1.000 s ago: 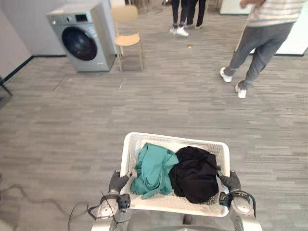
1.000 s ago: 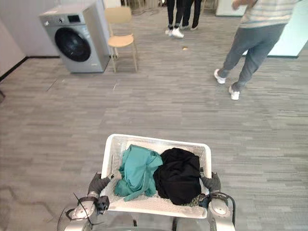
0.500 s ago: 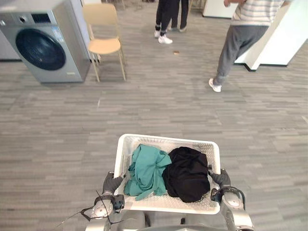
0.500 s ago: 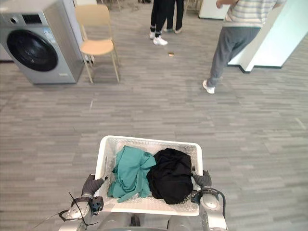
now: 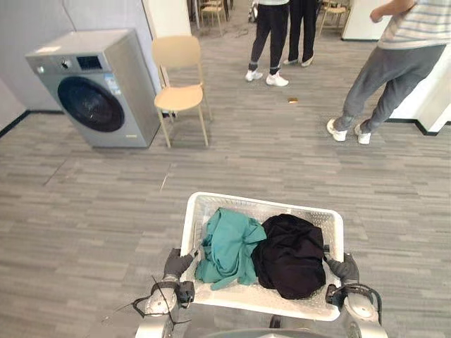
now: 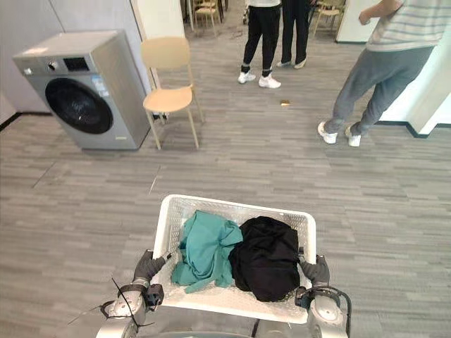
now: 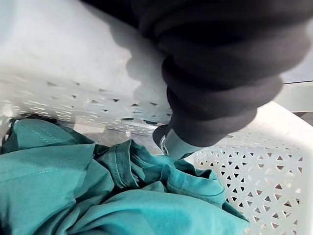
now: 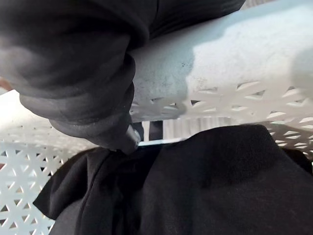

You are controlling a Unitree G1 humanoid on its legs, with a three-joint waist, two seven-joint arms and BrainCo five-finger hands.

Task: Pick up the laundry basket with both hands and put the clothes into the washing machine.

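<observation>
A white perforated laundry basket (image 5: pixel 261 203) is held low in front of me, off the floor. A teal garment (image 5: pixel 227 246) fills its left half and a black garment (image 5: pixel 290 253) its right half. My left hand (image 5: pixel 176 264) grips the basket's left rim and my right hand (image 5: pixel 343 269) its right rim. In the left wrist view the left hand (image 7: pixel 220 73) wraps over the rim (image 7: pixel 73 49), a finger hooked inside above the teal cloth (image 7: pixel 98 196). The right hand (image 8: pixel 73 73) likewise curls over the rim (image 8: pixel 234 63) above the black cloth (image 8: pixel 205 186). The grey washing machine (image 5: pixel 99 88) stands far left, its round door shut.
A tan wooden chair (image 5: pixel 180 84) stands just right of the washing machine. One person (image 5: pixel 391 70) walks at the far right and two other people stand at the back. A small object (image 5: pixel 292 101) lies on the grey floor near them.
The whole picture has shifted, so the camera has moved; the washing machine and chair now sit nearer the middle left. The person at the right has taken a step. Both hands keep the basket.
</observation>
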